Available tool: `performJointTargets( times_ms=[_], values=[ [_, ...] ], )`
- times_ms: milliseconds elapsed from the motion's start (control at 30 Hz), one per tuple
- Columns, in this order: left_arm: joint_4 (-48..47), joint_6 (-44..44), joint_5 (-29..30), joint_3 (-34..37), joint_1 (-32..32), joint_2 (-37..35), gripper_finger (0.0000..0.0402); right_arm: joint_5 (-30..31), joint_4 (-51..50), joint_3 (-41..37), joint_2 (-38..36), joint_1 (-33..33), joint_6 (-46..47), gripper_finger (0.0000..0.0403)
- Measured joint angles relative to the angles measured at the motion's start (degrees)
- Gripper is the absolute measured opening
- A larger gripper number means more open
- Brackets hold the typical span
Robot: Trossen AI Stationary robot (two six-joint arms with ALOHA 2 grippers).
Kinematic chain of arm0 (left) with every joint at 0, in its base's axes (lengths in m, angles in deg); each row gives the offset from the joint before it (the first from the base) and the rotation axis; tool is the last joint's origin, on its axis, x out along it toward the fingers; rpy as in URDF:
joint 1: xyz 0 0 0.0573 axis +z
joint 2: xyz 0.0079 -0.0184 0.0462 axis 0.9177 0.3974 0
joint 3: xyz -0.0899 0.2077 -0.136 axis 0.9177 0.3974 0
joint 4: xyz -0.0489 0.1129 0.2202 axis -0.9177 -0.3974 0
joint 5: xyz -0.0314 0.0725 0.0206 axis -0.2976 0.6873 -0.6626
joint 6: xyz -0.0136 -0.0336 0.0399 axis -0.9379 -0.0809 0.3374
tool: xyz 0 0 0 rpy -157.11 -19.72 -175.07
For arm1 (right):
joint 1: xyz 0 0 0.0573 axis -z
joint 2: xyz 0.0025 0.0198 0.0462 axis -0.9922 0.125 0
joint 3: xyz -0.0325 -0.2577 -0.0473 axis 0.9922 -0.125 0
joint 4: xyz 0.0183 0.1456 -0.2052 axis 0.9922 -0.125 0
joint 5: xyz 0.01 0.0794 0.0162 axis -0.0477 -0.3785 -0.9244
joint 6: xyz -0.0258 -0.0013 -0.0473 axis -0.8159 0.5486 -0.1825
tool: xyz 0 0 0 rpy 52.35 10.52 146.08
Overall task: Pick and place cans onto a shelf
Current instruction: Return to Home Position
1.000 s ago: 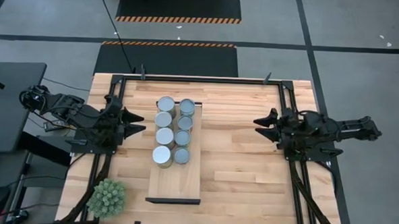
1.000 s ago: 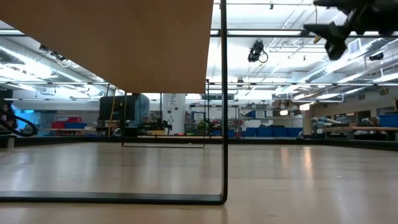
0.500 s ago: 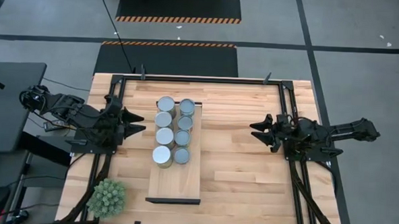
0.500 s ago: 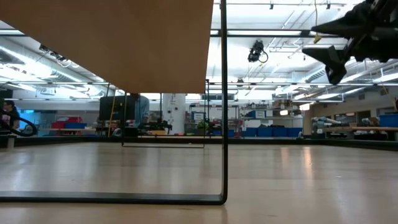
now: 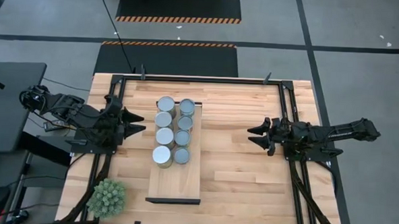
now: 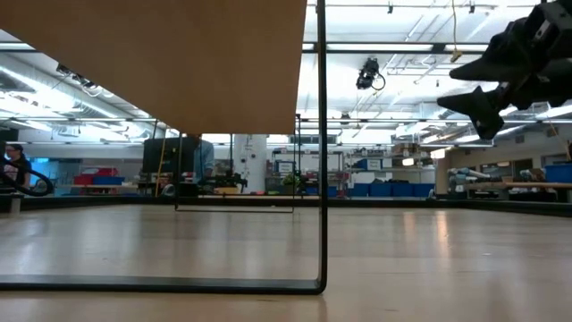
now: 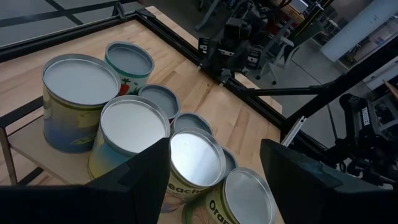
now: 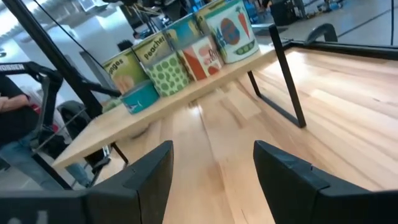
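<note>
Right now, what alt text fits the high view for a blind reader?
Eight small round silvery-topped metal cans stand in two rows of four at one end of a long pale wooden shelf on a wooden table. The left end effector and right end effector are open on either side, holding nothing.

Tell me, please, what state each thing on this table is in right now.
cans: all eight upright on the shelf, in two rows of four.
shelf: standing on the table, bare at the end away from the cans.
left gripper: fingers open, empty, beside the shelf.
right gripper: fingers open, empty, raised above the table.
plant: upright at a left-hand table corner.
</note>
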Motion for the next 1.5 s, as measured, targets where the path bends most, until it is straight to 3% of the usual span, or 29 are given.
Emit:
performJointTargets(
  times_ms=[867, 1000, 1100, 1367, 1500],
  values=[
    [0.0, 0.0, 0.0, 0.0, 0.0, 0.0, 0.0254, 0.0, 0.4, 0.0, 0.0, 0.0, -0.1, 0.0229],
    [2.8, -6.1, -0.1, 0.0, 0.0, 0.0, 0.0254, 0.0, 0.4, 0.0, 0.0, 0.0, 0.0, 0.0229],
    [3.5, 2.9, 0.5, 1.5, 0.0, -1.9, 0.0254, 0.0, 0.4, 0.0, 0.0, 0.0, 0.0, 0.0229],
    [11.2, 43.2, 0.8, 13.5, 0.0, -11.9, 0.0254, 0.0, 0.4, 0.0, 0.0, 0.0, 0.0, 0.0229],
    [15.2, 49.8, 0.8, 21.6, 0.0, -17.7, 0.0254, 0.0, 0.4, 0.0, 0.0, 0.0, 0.0, 0.0229]
  ],
)
